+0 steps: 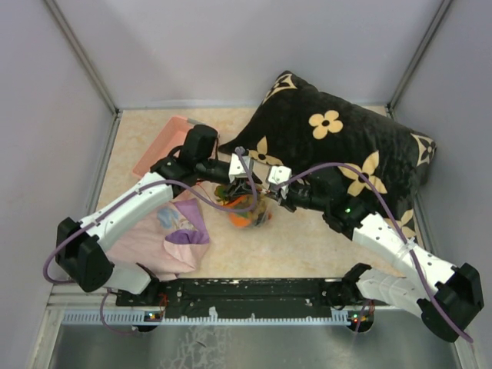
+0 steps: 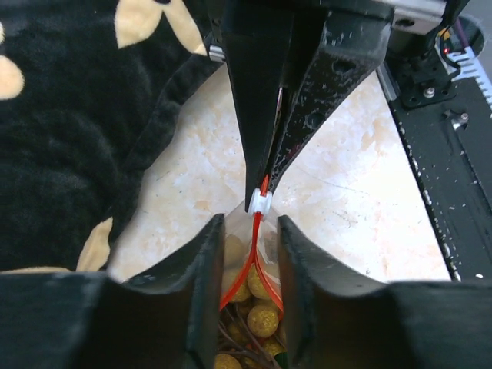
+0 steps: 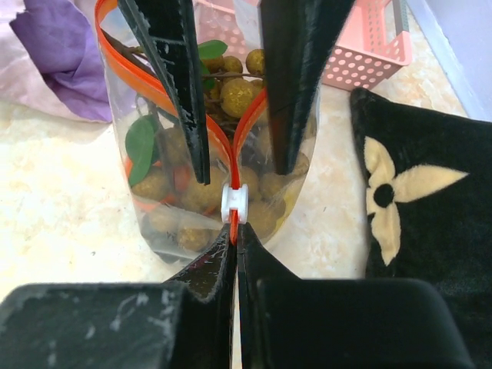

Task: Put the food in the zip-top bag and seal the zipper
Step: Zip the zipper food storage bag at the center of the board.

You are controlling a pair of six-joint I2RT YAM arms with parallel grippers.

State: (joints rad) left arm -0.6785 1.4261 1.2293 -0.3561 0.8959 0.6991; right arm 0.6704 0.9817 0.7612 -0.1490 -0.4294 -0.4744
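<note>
The clear zip-top bag [image 1: 251,213] stands on the table between both grippers, with the food inside. Olive-brown grapes [image 3: 234,96], a green leaf [image 3: 140,142] and something orange [image 3: 181,177] show through it. The orange-red zipper [image 3: 127,65] gapes open above the white slider [image 3: 234,202]. My right gripper [image 3: 235,228] is shut on the zipper strip's end, just past the slider. My left gripper [image 2: 250,224] is open and straddles the bag's mouth; both zipper strips [image 2: 252,265] and grapes [image 2: 263,319] lie between its fingers [image 3: 173,84], and the slider [image 2: 260,202] sits just beyond its tips.
A black flowered pillow [image 1: 346,146] fills the back right, close behind the grippers. A pink basket [image 1: 165,146] lies at the back left. A pink-purple cloth [image 1: 173,231] lies under the left arm. Grey walls close in the table.
</note>
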